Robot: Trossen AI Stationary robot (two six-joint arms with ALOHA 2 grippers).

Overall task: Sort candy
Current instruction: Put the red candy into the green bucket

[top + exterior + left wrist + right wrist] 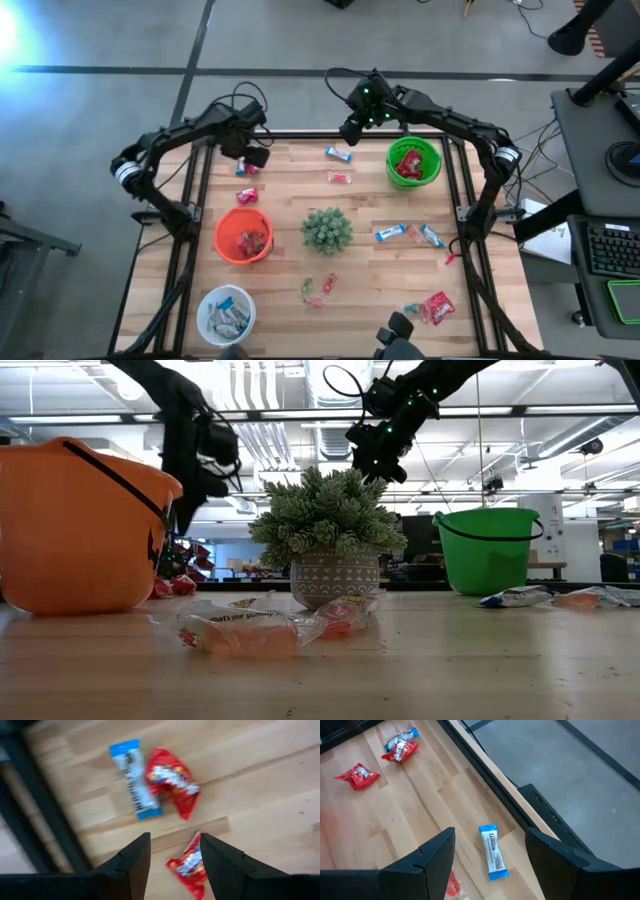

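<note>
My left gripper (172, 855) hangs open over the table's far left corner, fingers pointing down. Below it lie a small red packet (190, 865), partly behind one finger, a larger red packet (172, 782) and a blue-and-white bar (134, 780). Neither finger touches the small packet. My right gripper (487, 855) stands open above the far edge, tilted down over another blue-and-white bar (493, 851). An orange bowl (243, 236), a green bowl (413, 163) and a white bowl (226, 313) each hold candy.
A spiky green plant in a pot (327, 230) stands mid-table. Loose candy lies around it: bars (390, 233) at the right, small pieces (318, 288) near the front, a red packet (438, 307) at the front right. A dark frame rail (35, 805) borders the table beside my left gripper.
</note>
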